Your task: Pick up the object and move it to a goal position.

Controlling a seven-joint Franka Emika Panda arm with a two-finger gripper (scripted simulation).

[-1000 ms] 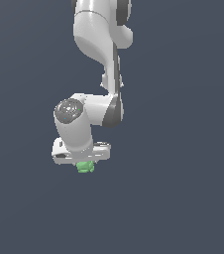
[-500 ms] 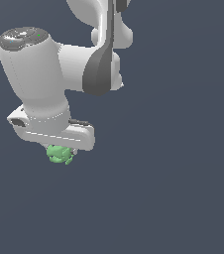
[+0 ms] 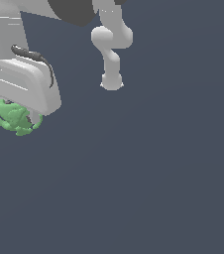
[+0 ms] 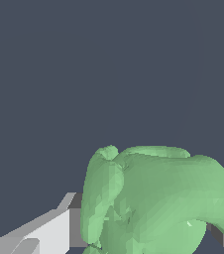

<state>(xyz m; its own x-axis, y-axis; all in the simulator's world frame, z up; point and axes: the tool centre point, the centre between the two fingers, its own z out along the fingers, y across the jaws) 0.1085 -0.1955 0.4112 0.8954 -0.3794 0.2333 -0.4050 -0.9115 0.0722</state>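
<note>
Object [image 3: 14,118] clamped between fingers [image 4: 49,233] of gripper [image 3: 22,116], hanging under white hand

Blob under the pincer at the exterior view's far left.
The small lumpy light-green blob [image 3: 14,117] sits directly beneath the white pincer [image 3: 22,119], between its fingers [image 4: 44,233]; the white arm's base [image 3: 112,83] stands well apart toward two o'clock.

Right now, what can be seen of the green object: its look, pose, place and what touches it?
The green object is a small, lumpy, light-green blob with rounded lobes and a matte, faceted surface. It sits under the white gripper, at the exterior view's left edge, narrower than the hand. In the wrist view it fills the lower right, with a grey fingertip pad pressed against one side; another pad peeks out opposite. It looks clamped.
</note>
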